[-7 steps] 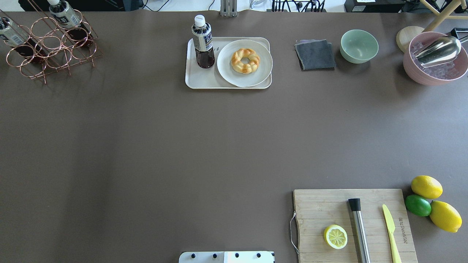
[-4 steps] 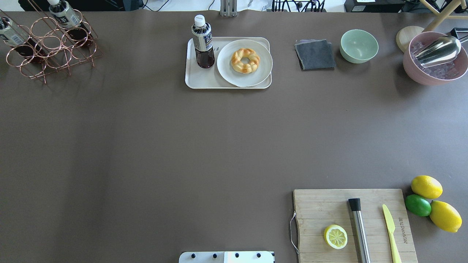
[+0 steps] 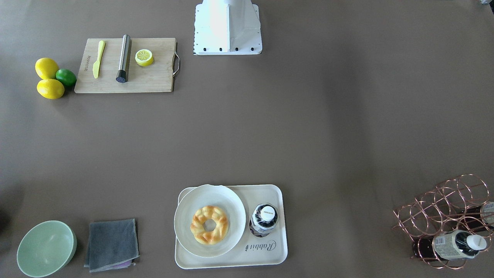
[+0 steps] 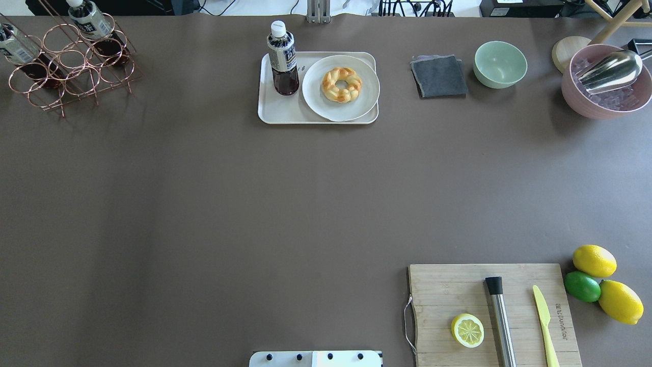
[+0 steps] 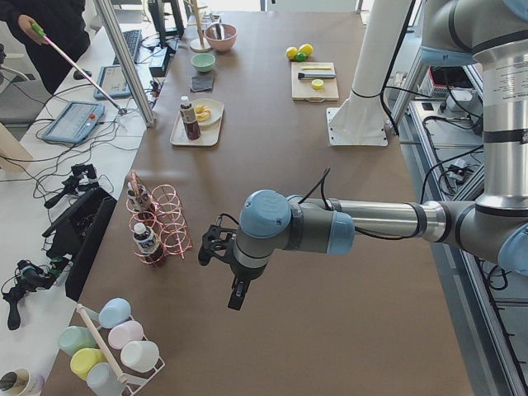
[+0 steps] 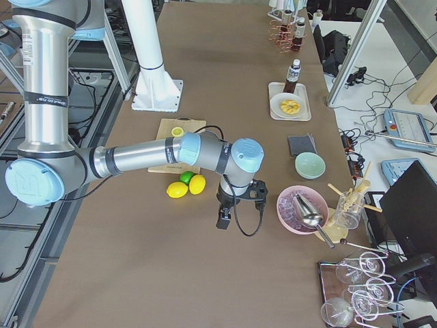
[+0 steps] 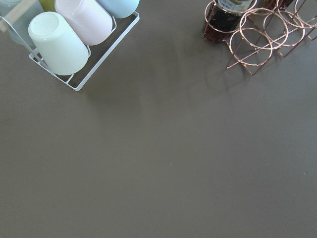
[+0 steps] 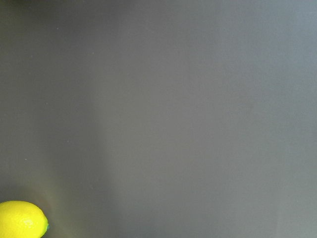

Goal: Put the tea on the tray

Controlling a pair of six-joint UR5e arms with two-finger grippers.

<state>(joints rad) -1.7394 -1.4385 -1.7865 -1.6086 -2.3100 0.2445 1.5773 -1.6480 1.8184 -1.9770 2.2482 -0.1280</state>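
The tea bottle (image 4: pixel 282 58) stands upright on the left part of the cream tray (image 4: pixel 285 113), beside a round white plate (image 4: pixel 340 99) with a braided bun. From the front view the bottle's white cap (image 3: pixel 264 216) shows from above, over the tray's "Rabbit" script (image 3: pixel 261 246). Nothing holds it. My left gripper (image 5: pixel 211 247) hangs over bare table near the copper rack, far from the tray. My right gripper (image 6: pixel 239 198) hangs over the table by the lemons. Both show only in the side views, and both are open.
A copper wire rack (image 4: pixel 71 61) with two more tea bottles stands at the far left. A grey cloth (image 4: pixel 439 76), green bowl (image 4: pixel 500 63) and pink ice bowl (image 4: pixel 606 86) stand at the far right. A cutting board (image 4: pixel 494 311) and lemons (image 4: pixel 594 260) lie near right.
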